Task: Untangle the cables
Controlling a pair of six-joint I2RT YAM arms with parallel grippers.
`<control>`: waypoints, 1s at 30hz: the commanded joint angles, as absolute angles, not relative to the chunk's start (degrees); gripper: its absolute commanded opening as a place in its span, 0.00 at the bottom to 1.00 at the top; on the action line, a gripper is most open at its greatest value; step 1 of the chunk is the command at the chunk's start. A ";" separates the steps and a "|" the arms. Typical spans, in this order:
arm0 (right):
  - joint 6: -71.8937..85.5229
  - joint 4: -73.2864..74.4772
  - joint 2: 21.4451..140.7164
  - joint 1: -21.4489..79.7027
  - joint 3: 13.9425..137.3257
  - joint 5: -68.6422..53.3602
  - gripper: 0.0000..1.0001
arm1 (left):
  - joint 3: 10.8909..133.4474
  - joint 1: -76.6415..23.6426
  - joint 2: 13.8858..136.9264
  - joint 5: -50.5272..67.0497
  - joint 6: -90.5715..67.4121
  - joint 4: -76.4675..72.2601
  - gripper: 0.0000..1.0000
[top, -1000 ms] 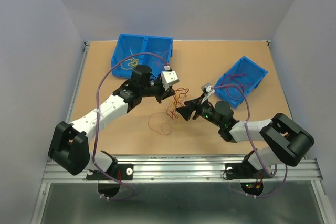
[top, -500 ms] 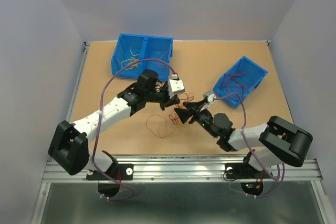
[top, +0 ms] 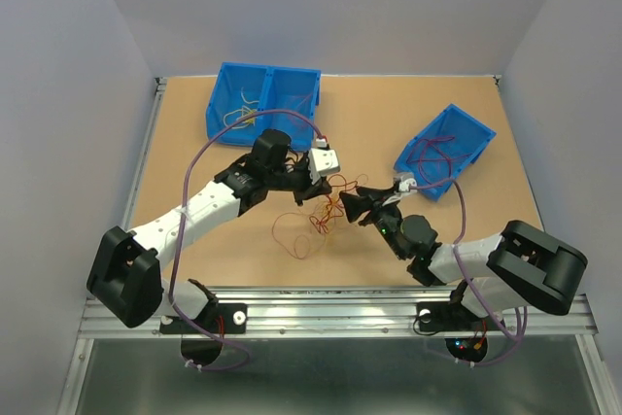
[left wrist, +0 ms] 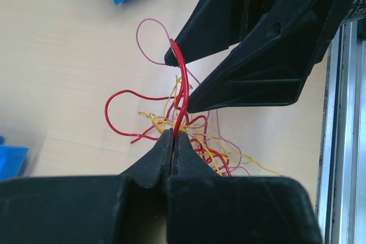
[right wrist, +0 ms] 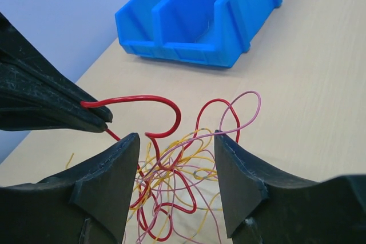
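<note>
**Red strand pinched on the left, straddled on the right**

Clamps a red cable (left wrist: 184,78) (right wrist: 143,99) in the left pincer (left wrist: 173,138) (top: 311,189), with the jaws pressed fully together and the strand caught right at their tips. Leads that strand up from the closed tips in a curve into the gap of the right pincer (left wrist: 180,81) (right wrist: 177,141). Seems, from the left wrist view, to touch the tip of one finger there.

Shows the right pincer partly open, with a finger on either side of the red strand and no grip on it.

Brings both pincers nearly tip to tip over the middle of the surface (top: 194,143), one reaching in from each side.

Leaves the rest of the cables (top: 326,213) (right wrist: 177,187) bunched in a loose knot directly under and between the two pincers. Mixes red, yellow, orange and pink loops there, crossing one another. Spills one thin loop out onto the surface just left of the knot, towards the near edge.

Sets a double blue bin (top: 267,94) at the far edge behind the left arm, with a few thin wires inside. Sets a single blue bin (top: 457,138) at an angle to the right, with pinkish strands in it. Puts both bins well apart from the knot.
</note>
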State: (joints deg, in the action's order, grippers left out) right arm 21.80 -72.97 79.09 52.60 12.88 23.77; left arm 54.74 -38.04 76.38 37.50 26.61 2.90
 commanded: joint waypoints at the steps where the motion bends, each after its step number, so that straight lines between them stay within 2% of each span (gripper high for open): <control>1: 21.01 -79.28 78.83 53.00 12.74 25.93 0.60 | 54.75 -38.23 74.71 41.57 28.03 3.42 0.00; 5: 20.57 -79.28 81.20 53.52 14.94 25.14 0.60 | 55.28 -38.50 75.06 43.94 29.35 5.18 0.00; 12: 17.05 -79.45 90.69 56.69 21.96 32.16 0.63 | 57.91 -38.67 71.29 48.86 29.01 7.82 0.00; 17: 15.91 -81.82 98.43 57.39 25.66 35.68 0.63 | 66.69 -38.67 64.70 48.69 22.69 8.35 0.00; 20: 15.56 -82.26 101.50 57.39 27.51 35.51 0.63 | 76.61 -38.67 62.76 44.05 15.06 9.05 0.00; 24: 15.64 -82.79 103.27 57.39 28.30 34.98 0.63 | 92.34 -38.67 61.61 31.84 10.12 9.40 0.00; 28: 15.56 -83.14 103.54 57.39 27.95 34.28 0.63 | 110.52 -38.67 62.75 12.81 10.19 8.45 0.00; 30: 15.82 -83.23 103.27 57.39 27.69 34.72 0.63 | 113.63 -38.67 62.84 7.41 11.42 6.51 0.00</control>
State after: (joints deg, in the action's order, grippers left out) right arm 16.60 -74.96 102.78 56.86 27.00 32.69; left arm 106.28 -38.30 64.84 22.52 12.71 12.23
